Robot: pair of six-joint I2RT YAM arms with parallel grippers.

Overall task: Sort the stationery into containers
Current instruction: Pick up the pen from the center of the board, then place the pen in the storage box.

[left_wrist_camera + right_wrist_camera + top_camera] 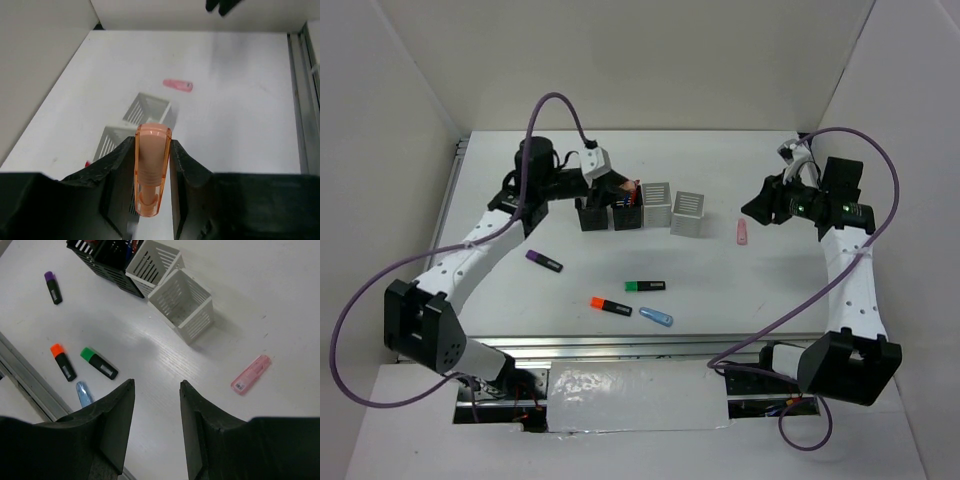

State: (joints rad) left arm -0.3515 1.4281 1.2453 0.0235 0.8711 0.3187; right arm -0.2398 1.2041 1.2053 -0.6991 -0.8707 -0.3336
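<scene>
The left gripper (151, 150) is closed on a translucent peach highlighter (151, 170), which is clamped upright between the fingers with its rounded cap above them. In the overhead view this gripper hangs over the black end of a row of four slatted pen cups. The row is two black cups (592, 214), then two light grey cups (688, 213). The black cup next to the grey ones holds thin pens (631, 196) with red and blue showing.

The right gripper (156, 385) hovers above the table (770, 290) to the right of the row. Its jaws stand partly apart with nothing between them.

A pink highlighter (251, 374) lies flat just right of the last grey cup. It carries a small label too small to read.

Four more pieces lie loose nearer the arm bases:
- a purple-capped marker (544, 260)
- a green-capped marker (645, 286)
- an orange-capped marker (611, 306)
- a light blue highlighter (656, 317), just beside the orange-capped one

The three capped markers have black barrels with pale label patches, and their print is illegible.
</scene>
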